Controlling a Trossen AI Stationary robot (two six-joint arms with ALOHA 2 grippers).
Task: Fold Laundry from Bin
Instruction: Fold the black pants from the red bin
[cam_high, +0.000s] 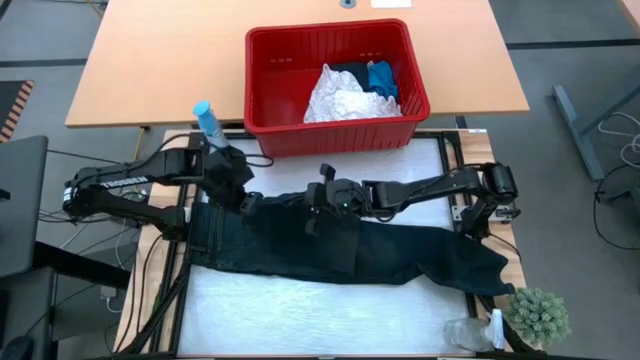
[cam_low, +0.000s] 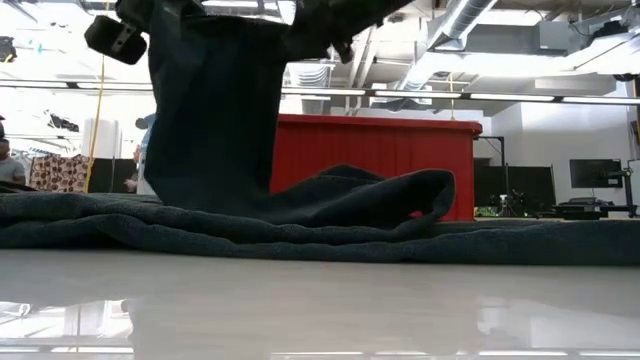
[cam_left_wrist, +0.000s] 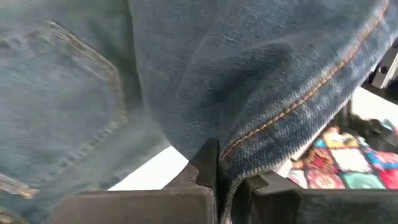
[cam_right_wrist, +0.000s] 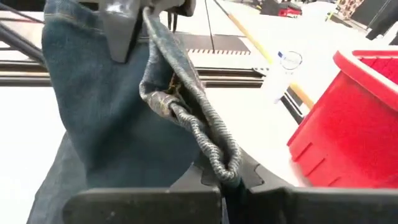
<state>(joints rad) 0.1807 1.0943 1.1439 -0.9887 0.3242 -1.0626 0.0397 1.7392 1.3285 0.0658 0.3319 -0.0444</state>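
**A:** What's the biggest thing there?

**B:** The table (cam_high: 300, 320), white-topped. Across it lies a pair of dark jeans (cam_high: 400, 255), orange stitching showing close up; one leg end is lifted off the surface.

**A:** And the bin?

**B:** The red bin (cam_high: 268, 90) stands at the far edge, holding a white crinkled cloth (cam_high: 340, 100) and a small blue one (cam_high: 381, 78).

**A:** The claws?

**B:** The left gripper (cam_high: 243, 198) is clenched on the hem of a jeans leg, and the right gripper (cam_high: 318, 205) just beside it is clamped on a bunched denim edge.

**A:** Any writing?

**B:** None I can read.
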